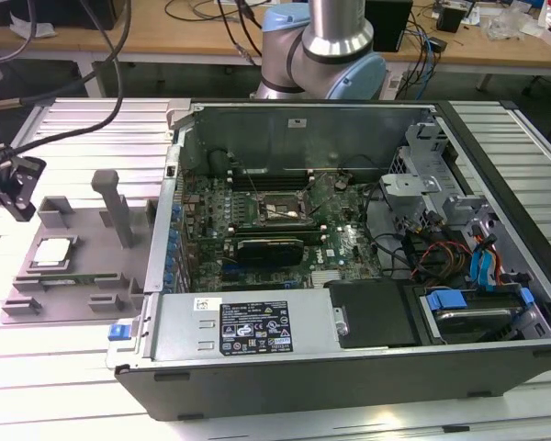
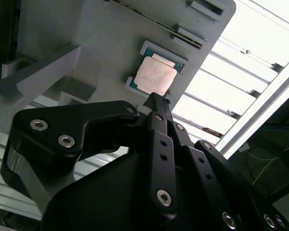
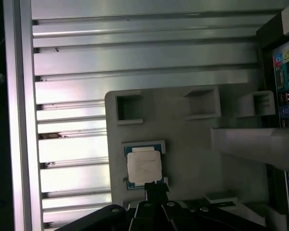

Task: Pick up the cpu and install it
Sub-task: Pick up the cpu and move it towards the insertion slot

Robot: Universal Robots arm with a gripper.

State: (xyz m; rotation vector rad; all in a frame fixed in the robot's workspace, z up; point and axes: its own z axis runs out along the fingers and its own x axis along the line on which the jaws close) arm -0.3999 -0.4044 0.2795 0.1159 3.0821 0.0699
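While aloft, gripper [image 3: 156,186] near cpu [image 3: 143,167] edge

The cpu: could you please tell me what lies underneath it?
The cpu sits in a framed square recess of the grey fixture plate, which lies on the slatted metal table. The recess floor beneath the chip is covered.

The cpu [image 3: 143,167] has a dull silvery metal top; its holder [image 3: 197,144] looks matt grey plastic, the ribbed worktop [image 3: 135,57] shiny metal.

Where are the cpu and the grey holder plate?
cpu [image 3: 143,167]: first wrist view, middle of its metal top.
grey holder plate [image 3: 183,154]: first wrist view, bare flat part.
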